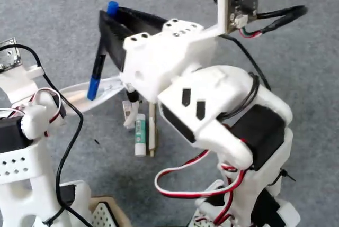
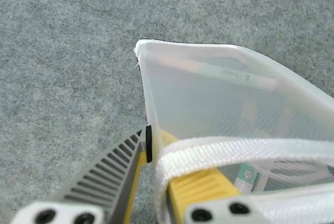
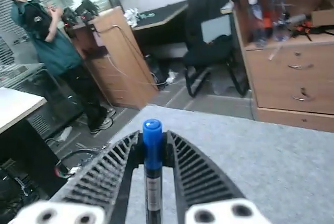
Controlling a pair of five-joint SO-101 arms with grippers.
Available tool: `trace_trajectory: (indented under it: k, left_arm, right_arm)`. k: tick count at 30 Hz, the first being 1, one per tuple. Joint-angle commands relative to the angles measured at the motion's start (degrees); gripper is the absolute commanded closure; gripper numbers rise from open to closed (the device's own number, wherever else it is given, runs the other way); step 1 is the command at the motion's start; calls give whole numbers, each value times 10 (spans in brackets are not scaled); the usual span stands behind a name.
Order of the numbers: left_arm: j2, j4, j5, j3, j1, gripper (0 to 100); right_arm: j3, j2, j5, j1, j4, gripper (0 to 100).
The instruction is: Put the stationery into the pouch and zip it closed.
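The right gripper [image 3: 153, 141] clamps a blue-capped pen [image 3: 152, 177], raised above open grey table [image 1: 296, 68]. Seen from above, the pen slants down from it to the pouch [image 1: 87, 90]. The left gripper [image 2: 152, 148] pinches the pouch's corner edge, and its camera shows shapes through the clear wall. A glue stick [image 1: 140, 134] lies beneath the right arm

Smooth translucent plastic pouch [image 2: 209, 98] (woven cloth tape [image 2: 235, 151]); rough matt cloth table [image 2: 62, 51]; glossy plastic pen [image 3: 152, 151].
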Motion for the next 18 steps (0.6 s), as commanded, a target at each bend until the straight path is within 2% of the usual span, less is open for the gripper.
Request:
trace_trajectory:
  k: [1,9,18]
  left_arm:
    - [3,1,4,-8,8,972]
    - [3,1,4,-6,8,972]
    - [4,1,4,-6,8,972]
  right_arm:
    - [-13,45,-2,-8,-18,986]
    - [-13,119,-2,-7,-35,986]
    - [-6,131,-2,-5,-29,986]
